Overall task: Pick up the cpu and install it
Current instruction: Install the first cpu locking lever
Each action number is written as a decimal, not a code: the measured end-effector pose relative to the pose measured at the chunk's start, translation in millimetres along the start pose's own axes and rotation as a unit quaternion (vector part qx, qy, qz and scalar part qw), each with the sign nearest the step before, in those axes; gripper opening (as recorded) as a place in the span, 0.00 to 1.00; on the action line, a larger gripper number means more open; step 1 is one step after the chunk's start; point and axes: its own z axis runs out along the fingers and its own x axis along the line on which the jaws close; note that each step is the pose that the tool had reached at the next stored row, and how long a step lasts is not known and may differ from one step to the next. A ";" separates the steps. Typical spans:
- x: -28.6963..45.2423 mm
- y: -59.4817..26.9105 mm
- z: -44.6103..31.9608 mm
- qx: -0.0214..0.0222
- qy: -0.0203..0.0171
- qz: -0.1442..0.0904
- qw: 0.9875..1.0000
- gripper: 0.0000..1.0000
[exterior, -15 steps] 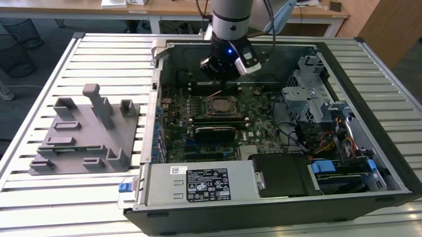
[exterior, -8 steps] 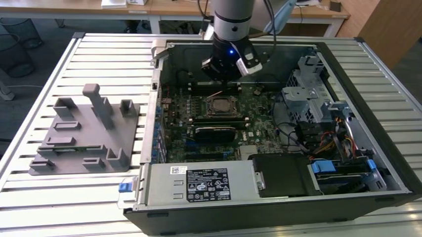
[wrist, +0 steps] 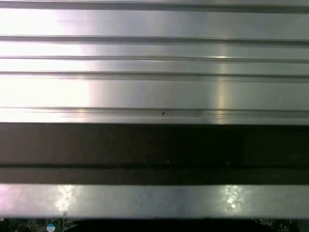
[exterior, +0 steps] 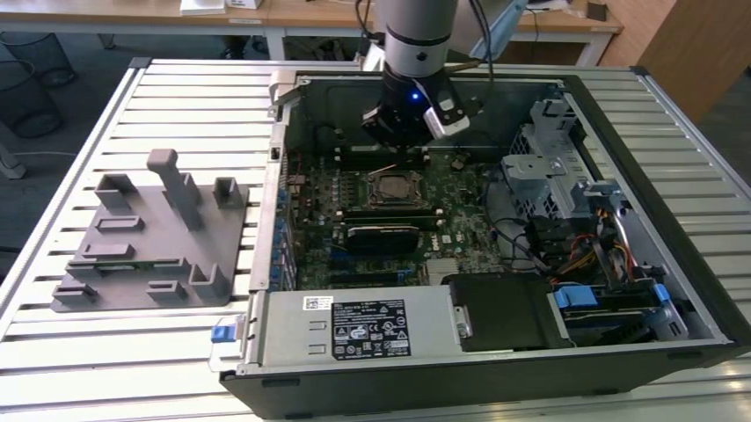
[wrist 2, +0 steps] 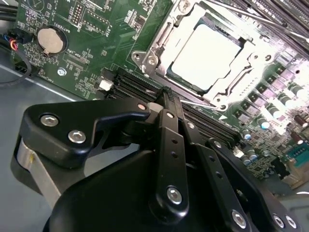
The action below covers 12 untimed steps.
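The cpu (wrist 2: pixel 205 55), a small square chip with a silvery-white top, lies flat in the metal-framed socket (wrist 2: pixel 145 58) on the green motherboard. In the exterior view the cpu (exterior: pixel 391 187) sits mid-board inside the open computer case. My gripper (exterior: pixel 402 145) hangs over the board just behind the socket, apart from the chip. In the second wrist view its black fingers (wrist 2: pixel 169 111) run together to a tip, and the gripper (wrist 2: pixel 166 93) is shut with nothing in it, above the black memory slots beside the socket.
A grey plastic fixture (exterior: pixel 153 237) stands on the slatted metal table (exterior: pixel 105 352) at the exterior view's left. The case wall (exterior: pixel 281 176) rings the board, with a drive cage (exterior: pixel 551 167) and cables at the exterior view's right and a power supply (exterior: pixel 352 325) in front.
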 end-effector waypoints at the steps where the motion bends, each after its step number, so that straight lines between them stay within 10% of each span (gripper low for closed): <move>1: -0.5 0.0 0.6 0.000 0.000 0.000 1.000 0.11; 12: -2.0 -0.7 13.1 0.000 0.000 0.000 1.000 0.11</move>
